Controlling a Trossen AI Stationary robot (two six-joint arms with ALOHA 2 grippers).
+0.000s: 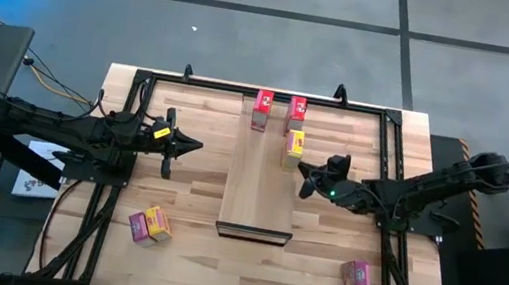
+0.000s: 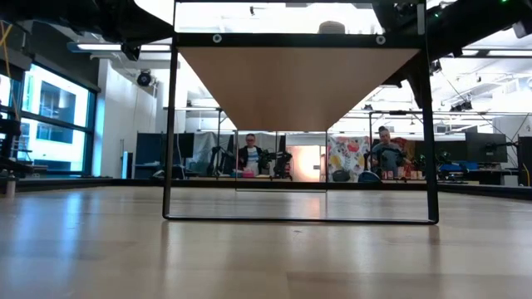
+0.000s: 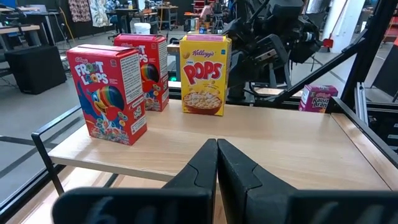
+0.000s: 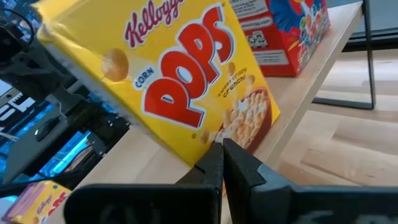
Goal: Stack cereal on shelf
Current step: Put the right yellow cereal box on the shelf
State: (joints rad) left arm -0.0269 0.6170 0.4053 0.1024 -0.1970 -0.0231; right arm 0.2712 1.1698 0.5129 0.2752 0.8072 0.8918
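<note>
Three cereal boxes are seen standing on the shelf (image 1: pixel 262 179), all at its far end: two red boxes, the left red box (image 1: pixel 261 109) and the right red box (image 1: pixel 297 112), side by side at the far edge, and a yellow box (image 1: pixel 294 148) just nearer, along the shelf's right edge. The shelf's long axis runs near to far down the middle of the table (image 1: pixel 196 195), with the dark bar at its near end. Three boxes are left on the table: a yellow one (image 1: pixel 158 221) and a pink one (image 1: pixel 137 227) touching each other near the left front, and a second pink box (image 1: pixel 356 274) alone near the right front. The right tool (image 1: pixel 308 179) is held just beside the shelved yellow box, on its near right side, fingers pressed together and pinching nothing; in the right wrist view the box face fills the frame close ahead. The left tool (image 1: pixel 195 147) is held left of the shelf, pointed toward it, fingers likewise pressed together and empty. Judged from this layout, the lone pink box lies nearer the right arm, toward the near edge behind its tool; the yellow-pink pair lies nearer the left arm, also toward the near edge. Either tool would need to be spread first.
</note>
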